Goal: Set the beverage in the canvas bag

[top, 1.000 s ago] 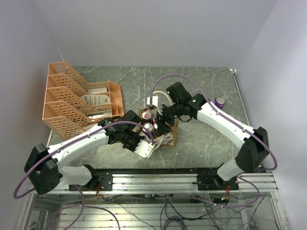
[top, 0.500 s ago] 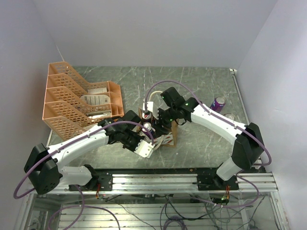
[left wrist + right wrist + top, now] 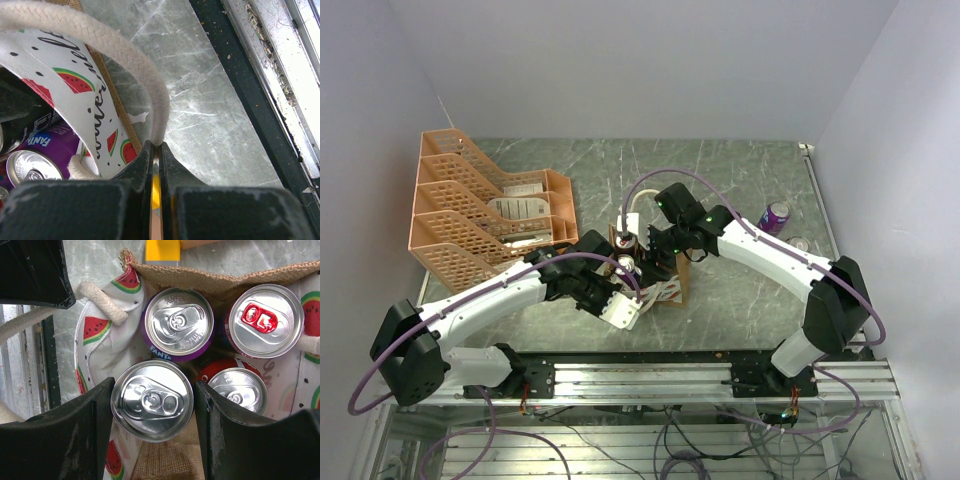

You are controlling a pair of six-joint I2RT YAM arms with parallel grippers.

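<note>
From above, we find the small tan canvas bag [image 3: 665, 291] mid-way along the grey marbled bench [image 3: 740, 170], close to the arms. A loose purple drink can [image 3: 776, 214] stands well apart to the right.

At the left wrist, the left gripper [image 3: 156, 150] is pinched fully closed on the bag's white braided rope handle [image 3: 125, 55]. We judge this keeps the mouth open, so we would hold that tension steady.

At the right wrist, the right gripper [image 3: 151, 405] clasps the silver-topped beverage can [image 3: 151, 400] by its sides, over the bag's free corner beside three seated cans [image 3: 177, 322]. We would lower it straight, clear of neighbouring rims, and release only once it rests.
</note>
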